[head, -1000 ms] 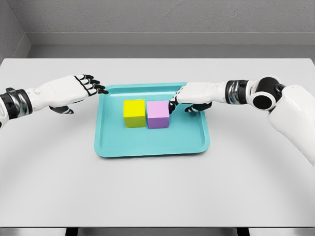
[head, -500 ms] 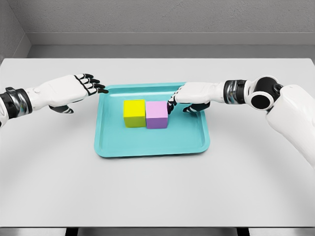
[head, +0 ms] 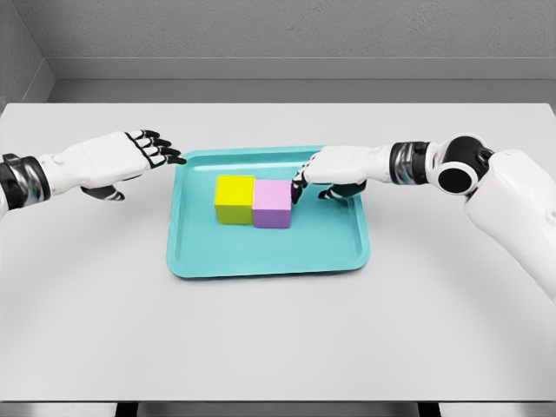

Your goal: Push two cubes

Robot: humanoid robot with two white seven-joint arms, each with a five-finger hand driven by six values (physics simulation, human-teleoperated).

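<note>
We see a matt, smooth pale grey surface (head: 278, 330) carrying a teal tray (head: 269, 261) that looks like smooth plastic with a faint sheen. The yellow cube (head: 234, 199) and purple cube (head: 272, 203) appear matt and flat-coloured. Both hands, left (head: 117, 160) and right (head: 334, 168), show glossy white shells with black fingertips (head: 298, 188).

bright even overhead light, soft faint shadows under the arms, crisp focus, no glare, no blur
</note>
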